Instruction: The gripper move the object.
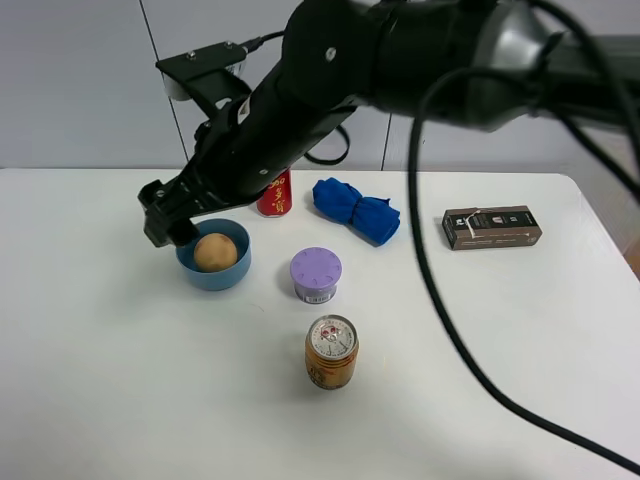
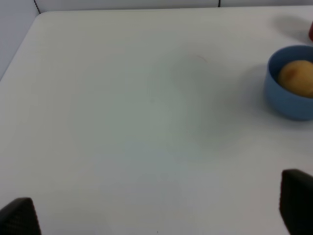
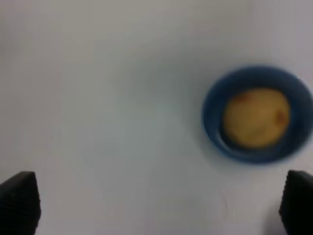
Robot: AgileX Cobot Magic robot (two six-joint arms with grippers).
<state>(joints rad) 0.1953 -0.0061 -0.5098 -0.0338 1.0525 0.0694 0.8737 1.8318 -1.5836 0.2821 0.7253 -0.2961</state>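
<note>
A white bench (image 1: 120, 380) carries six things. A blue bowl (image 1: 213, 272) sits left of centre. Behind it stands a red can (image 1: 275, 197), with a crumpled blue cloth (image 1: 357, 210) beside that. A purple-lidded tub (image 1: 316, 275) stands mid-bench, an upright orange-gold can (image 1: 331, 352) nearer the front. A dark brown box (image 1: 491, 227) lies far right.

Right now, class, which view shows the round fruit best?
The exterior high view: the fruit sits sharp and whole in the blue bowl. The right wrist view shows it whole but blurred; the left wrist view crops it at the edge.
</note>
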